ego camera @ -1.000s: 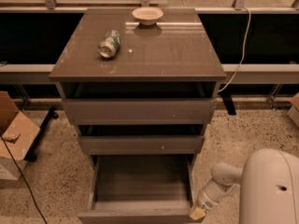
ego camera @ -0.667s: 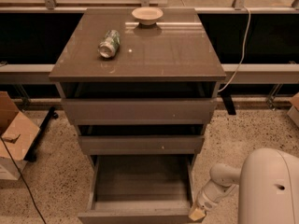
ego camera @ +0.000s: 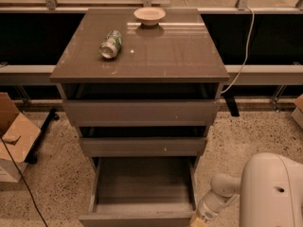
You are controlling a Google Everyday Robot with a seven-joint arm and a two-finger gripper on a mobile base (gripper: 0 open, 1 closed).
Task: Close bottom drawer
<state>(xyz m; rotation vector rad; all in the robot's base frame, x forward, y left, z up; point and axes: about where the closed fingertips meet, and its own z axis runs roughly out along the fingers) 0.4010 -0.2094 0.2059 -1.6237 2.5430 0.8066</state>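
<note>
The bottom drawer (ego camera: 142, 186) is the lowest of three taupe-grey drawers and is pulled far out, its empty grey box showing. Its front panel (ego camera: 137, 219) sits at the bottom edge of the view. The two drawers above are slightly open. My white arm (ego camera: 222, 193) reaches down at the lower right, beside the drawer's right front corner. My gripper (ego camera: 198, 220) is at the bottom edge there, mostly cut off by the frame.
A green can (ego camera: 110, 44) lies on its side on the cabinet top, and a small white bowl (ego camera: 149, 15) stands at the back. A cardboard box (ego camera: 12, 136) sits on the speckled floor at left. A cable (ego camera: 241, 56) hangs at right.
</note>
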